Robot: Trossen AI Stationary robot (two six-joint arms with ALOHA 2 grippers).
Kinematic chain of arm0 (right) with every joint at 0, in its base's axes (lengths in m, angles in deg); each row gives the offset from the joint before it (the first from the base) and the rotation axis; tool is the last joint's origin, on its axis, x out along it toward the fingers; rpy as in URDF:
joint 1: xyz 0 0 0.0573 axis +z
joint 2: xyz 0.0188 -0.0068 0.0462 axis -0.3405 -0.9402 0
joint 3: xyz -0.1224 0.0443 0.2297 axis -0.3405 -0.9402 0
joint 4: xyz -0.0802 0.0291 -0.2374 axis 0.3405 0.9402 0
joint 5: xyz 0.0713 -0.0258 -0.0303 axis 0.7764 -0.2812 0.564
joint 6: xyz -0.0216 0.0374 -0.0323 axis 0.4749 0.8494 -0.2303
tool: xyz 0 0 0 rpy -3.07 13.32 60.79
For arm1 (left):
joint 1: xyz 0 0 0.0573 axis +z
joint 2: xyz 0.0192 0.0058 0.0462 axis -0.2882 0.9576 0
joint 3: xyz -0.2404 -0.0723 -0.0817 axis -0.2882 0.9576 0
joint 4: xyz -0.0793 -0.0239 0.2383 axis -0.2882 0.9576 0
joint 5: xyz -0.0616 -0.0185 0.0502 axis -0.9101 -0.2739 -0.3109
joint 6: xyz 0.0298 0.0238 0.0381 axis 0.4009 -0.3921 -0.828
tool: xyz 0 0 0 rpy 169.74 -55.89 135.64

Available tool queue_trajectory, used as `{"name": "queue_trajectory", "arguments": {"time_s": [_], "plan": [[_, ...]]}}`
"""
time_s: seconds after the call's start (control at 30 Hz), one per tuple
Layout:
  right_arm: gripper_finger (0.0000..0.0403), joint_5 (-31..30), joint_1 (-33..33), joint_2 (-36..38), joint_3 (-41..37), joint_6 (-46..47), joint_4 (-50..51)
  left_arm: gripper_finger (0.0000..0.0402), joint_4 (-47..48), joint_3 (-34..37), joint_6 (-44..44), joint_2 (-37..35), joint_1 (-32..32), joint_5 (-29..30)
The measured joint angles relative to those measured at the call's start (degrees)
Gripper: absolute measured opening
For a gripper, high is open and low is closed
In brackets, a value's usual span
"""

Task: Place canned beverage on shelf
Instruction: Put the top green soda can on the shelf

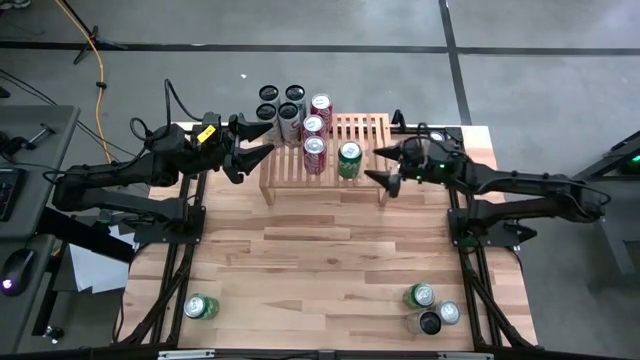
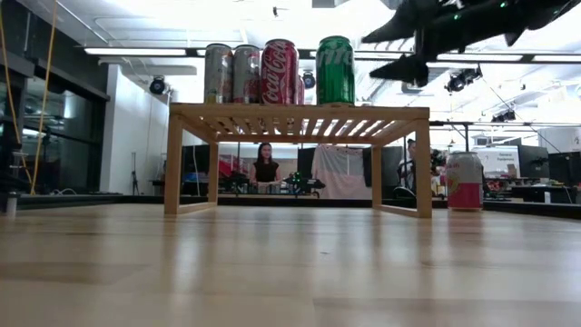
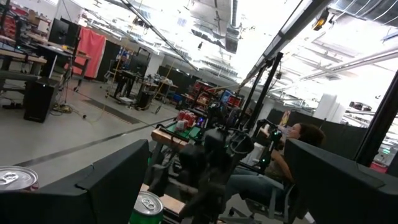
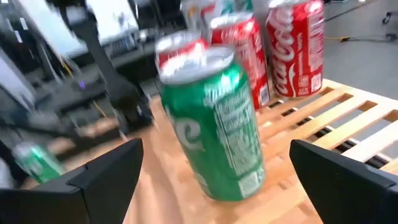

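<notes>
The light-wood shelf (image 1: 352,133) stands at the table's far middle, its two side legs on the table. On its slats stand a green can (image 1: 349,158), three red cans (image 1: 314,152) and several silver and dark-topped cans (image 1: 290,115). My right gripper (image 1: 373,165) is open just right of the green can, raised above the shelf top (image 2: 370,56). In its wrist view the green can (image 4: 214,124) stands upright on the slats ahead of its fingers, touching neither. My left gripper (image 1: 268,140) hovers open at the shelf's left end, touching nothing.
Loose cans lie or stand near the table's front edge: a green one at the left (image 1: 200,306) and three at the right (image 1: 428,310). A pink can (image 2: 464,182) stands on the table beside the shelf's leg. The shelf's right half (image 1: 372,128) has bare slats.
</notes>
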Motion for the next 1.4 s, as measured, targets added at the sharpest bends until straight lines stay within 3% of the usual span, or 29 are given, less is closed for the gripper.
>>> {"name": "queue_trajectory", "arguments": {"time_s": [0.2,0.57,0.73,0.97,1.4], "plan": [[0.0390,-0.54,0.00,3.81,0.00,11.20,-0.31,0.0367,0.00,0.00,-0.97,0.00,0.00,0.00],[0.0374,2.75,0.02,3.83,0.00,4.78,-1.69,0.0367,0.02,0.00,-1.57,0.00,0.00,-0.02],[0.0275,2.46,0.04,3.82,-0.01,4.77,2.93,0.0367,0.05,0.00,-1.57,0.00,0.00,-0.02],[0.0025,1.74,0.04,3.66,-0.04,5.27,5.44,0.0367,0.17,0.00,-1.74,0.00,-0.01,-0.02],[0.0001,-0.50,3.22,-3.62,-0.04,6.31,-0.03,0.0367,0.20,0.00,-4.52,-0.02,0.00,1.12]]}}
